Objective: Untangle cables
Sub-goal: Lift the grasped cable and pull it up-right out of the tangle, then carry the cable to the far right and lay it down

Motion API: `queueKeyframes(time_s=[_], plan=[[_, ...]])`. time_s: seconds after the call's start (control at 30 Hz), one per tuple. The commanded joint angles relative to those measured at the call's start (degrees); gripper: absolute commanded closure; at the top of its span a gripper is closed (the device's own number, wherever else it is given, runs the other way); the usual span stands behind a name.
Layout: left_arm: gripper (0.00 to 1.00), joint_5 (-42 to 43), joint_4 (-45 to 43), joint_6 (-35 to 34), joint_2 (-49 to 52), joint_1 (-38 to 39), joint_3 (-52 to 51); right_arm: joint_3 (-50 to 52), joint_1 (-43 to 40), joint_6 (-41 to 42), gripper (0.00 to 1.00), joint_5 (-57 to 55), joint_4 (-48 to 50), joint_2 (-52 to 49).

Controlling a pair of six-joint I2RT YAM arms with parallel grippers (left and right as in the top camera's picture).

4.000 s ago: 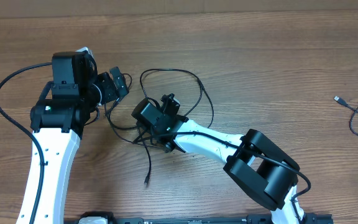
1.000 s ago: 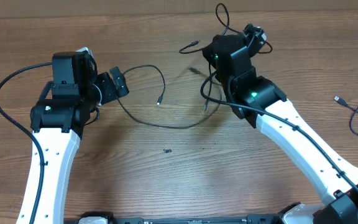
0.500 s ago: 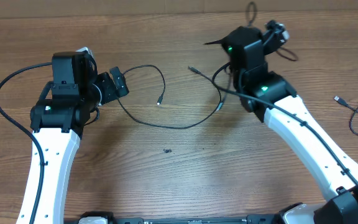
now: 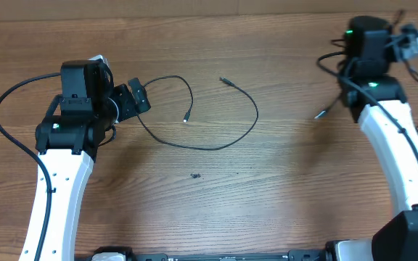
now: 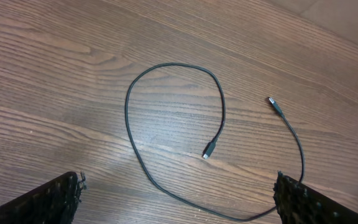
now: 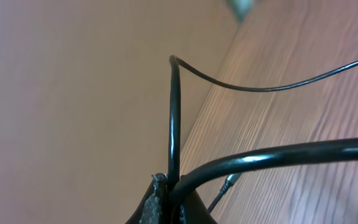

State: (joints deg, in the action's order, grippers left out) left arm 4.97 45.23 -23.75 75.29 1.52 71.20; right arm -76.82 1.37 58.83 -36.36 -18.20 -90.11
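On the wooden table (image 4: 194, 210) one loose cable (image 4: 194, 147) lies alone in the middle, a thin black cord in a single open curl. One small plug end (image 4: 187, 117) rests inside the curl, and the cord rises from it, bends round close beside the left gripper (image 4: 133, 99), sweeps low across the table and climbs again to its other plug end (image 4: 224, 80). The left wrist view looks down on the same cord (image 5: 129, 134). Its two plugs are apart from each other, and the wide arc passes between the two dark fingers (image 5: 51, 202) at the bottom corners. The left gripper (image 5: 178, 185) is spread wide, holds nothing and hangs above the cord without touching it. The right gripper (image 4: 406, 38) is far off at the table's upper right corner, lifted, with its fingers pressed together and pinching the held cable (image 4: 339, 69). This black cord hangs in loose bends around the arm's head, and one greyish plug end (image 4: 321, 113) dangles out to the left. From the right wrist, the pinched tips (image 6: 166, 202) grip the held cable (image 6: 174, 124): one strand runs straight up and bends away, and a nearer strand curves off to the right. I cannot tell whether these are one cord or two.
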Motion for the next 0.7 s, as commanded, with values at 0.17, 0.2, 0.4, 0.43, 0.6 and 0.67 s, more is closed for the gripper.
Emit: queueKeyframes(time_s=[0.17,0.2,0.4,0.43,0.6,0.67], plan=[[0.00,0.59,0.00,1.05,0.37,0.02,1.20,-0.07,-10.36,-5.27,0.96,3.23,7.26,-6.58],[0.01,0.59,-0.02,1.05,0.37,0.02,1.20,-0.07,-11.39,-8.04,0.96,5.40,9.97,-7.98],[0.00,0.59,-0.02,1.05,0.37,0.02,1.20,-0.07,-14.19,-22.32,0.96,16.70,21.27,-13.22],[0.00,0.59,-0.02,1.05,0.37,0.02,1.20,-0.07,-14.29,-23.26,0.96,16.92,22.25,-13.81],[0.00,0.59,0.00,1.07,0.35,0.00,1.20,-0.07,-14.36,-29.07,0.96,16.98,27.36,-17.68],[0.00,0.59,-0.02,1.07,0.35,0.02,1.20,-0.07,-14.67,-29.33,0.96,16.98,29.27,-19.47]])
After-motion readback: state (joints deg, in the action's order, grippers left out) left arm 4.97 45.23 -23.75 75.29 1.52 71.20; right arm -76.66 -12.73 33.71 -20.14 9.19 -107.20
